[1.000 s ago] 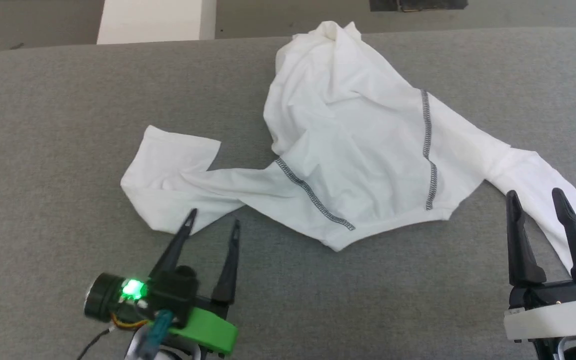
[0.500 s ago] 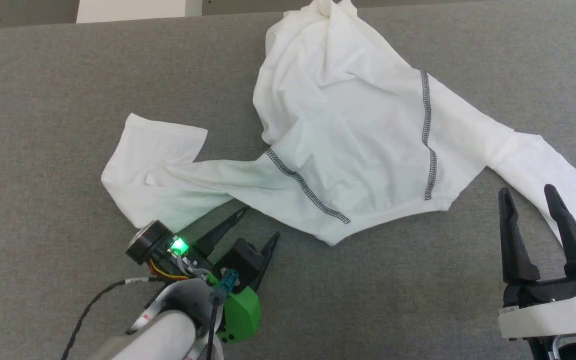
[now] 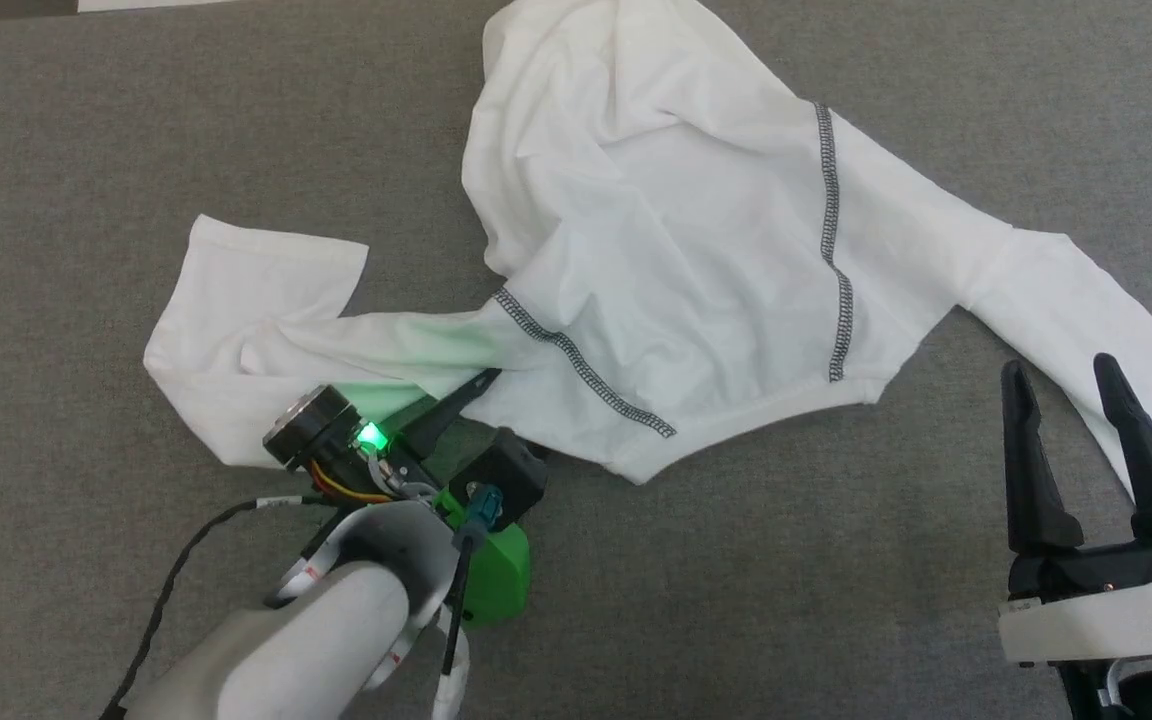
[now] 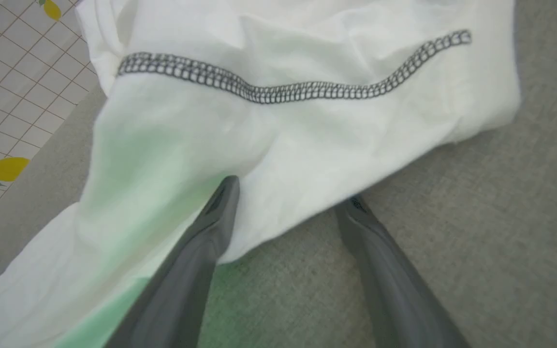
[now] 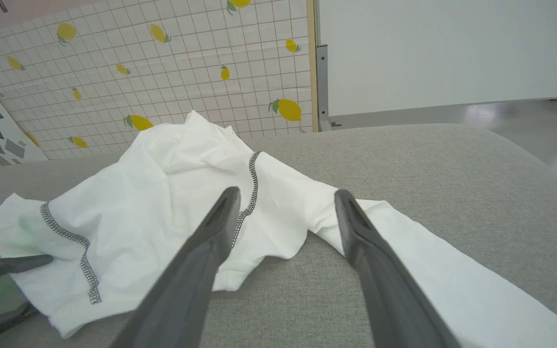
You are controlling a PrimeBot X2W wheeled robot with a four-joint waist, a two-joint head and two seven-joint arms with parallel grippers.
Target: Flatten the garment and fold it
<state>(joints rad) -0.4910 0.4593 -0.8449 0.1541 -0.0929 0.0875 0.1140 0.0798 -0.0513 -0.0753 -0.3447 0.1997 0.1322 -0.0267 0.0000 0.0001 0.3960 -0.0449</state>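
Garment [image 3: 696,250] crumpled on grey tabletop [image 3: 86,150]. Left claw [image 4: 292,191] spread, straddling its near edge; right claw [image 3: 1060,365] spread beside sleeve [image 3: 1066,290]. Risk: pinch catches both layers, bunching instead of flattening.

crumpled white garment [image 3: 696,260] on grey surface [image 3: 836,560]

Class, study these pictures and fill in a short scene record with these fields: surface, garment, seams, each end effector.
Surface: grey cloth-covered surface
Garment: white long-sleeved shirt, crumpled, not folded, one sleeve out to each side
Seams: dark zigzag stitching
Left end effector: open, at the shirt's near edge, one finger on top of the fabric, not closed on it
Right end effector: open, by the sleeve on the robot's right, holding nothing
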